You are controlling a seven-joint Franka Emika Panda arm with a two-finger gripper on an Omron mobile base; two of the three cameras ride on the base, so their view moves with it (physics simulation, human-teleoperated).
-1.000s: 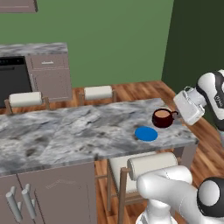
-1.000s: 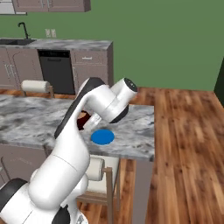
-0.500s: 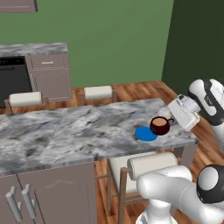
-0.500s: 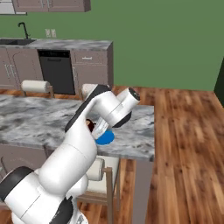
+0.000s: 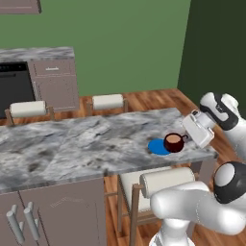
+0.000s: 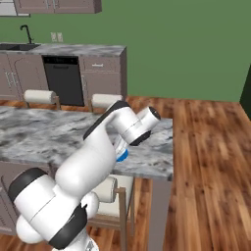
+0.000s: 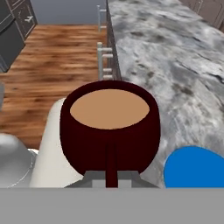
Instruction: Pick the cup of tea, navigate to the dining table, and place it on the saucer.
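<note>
The tool (image 5: 186, 138) is clamped tight on the little side handle of the cup of tea (image 5: 173, 142), its jaws nearly together. From the left base camera the cup hangs upright just off the 3 o'clock edge of the blue saucer (image 5: 158, 147), overlapping that edge; whether its base touches the saucer or the stone cannot be told. The tea inside is a level tan disc.

The saucer lies flat on the grey-white marbled tabletop (image 5: 72, 144), near its right-hand end and close to the front edge. From the right base camera the arm hides most of this, and a small patch of the saucer (image 6: 122, 155) peeks out under the wrist.

From the hand camera the cup (image 7: 110, 127) sits dead centre with its handle running down toward 6 o'clock, and the saucer (image 7: 197, 168) lies at about 4 o'clock from it, partly cut off by the picture's right edge. A cushioned stool (image 5: 166, 180) stands below the tabletop's front edge, and two more stools (image 5: 108, 101) stand along the far side.
</note>
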